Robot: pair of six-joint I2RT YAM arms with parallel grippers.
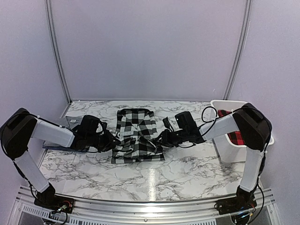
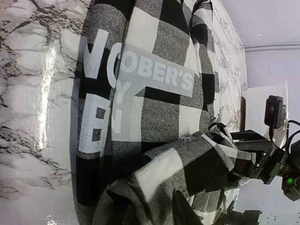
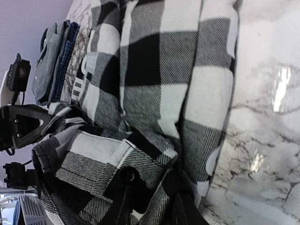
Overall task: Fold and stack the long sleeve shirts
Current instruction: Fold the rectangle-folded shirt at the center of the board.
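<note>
a white marble table (image 1: 187, 173) stands in front of plain lilac walls (image 1: 140, 47).

the left gripper (image 1: 111, 140) is low over the table at the left edge of the black-and-white checked shirt (image 1: 137, 129). a bunch of the cloth is piled up right at its tip. its own camera does not show the fingers well, so you cannot tell if it is pinching the cloth or has let go.

the right gripper (image 1: 163, 138) is at the right edge of the same shirt, pointing at the left one. its two dark fingers (image 3: 118, 208) are a little apart, with crumpled cloth lying between them. you cannot tell if they are squeezing it.

the checked shirt lies in the middle of the table, between the two grippers. it is folded into a long shape, with the collar at the far end. the near end is messy and bunched up. big pale letters (image 2: 154, 75) are printed on the cloth.

a grey shirt (image 3: 49, 61) lies folded at the left side of the table, partly under the left arm.

a white bin (image 1: 225, 104) stands at the right side of the table, behind the right arm. a red-and-black checked shirt (image 1: 236, 137) is inside it.
</note>
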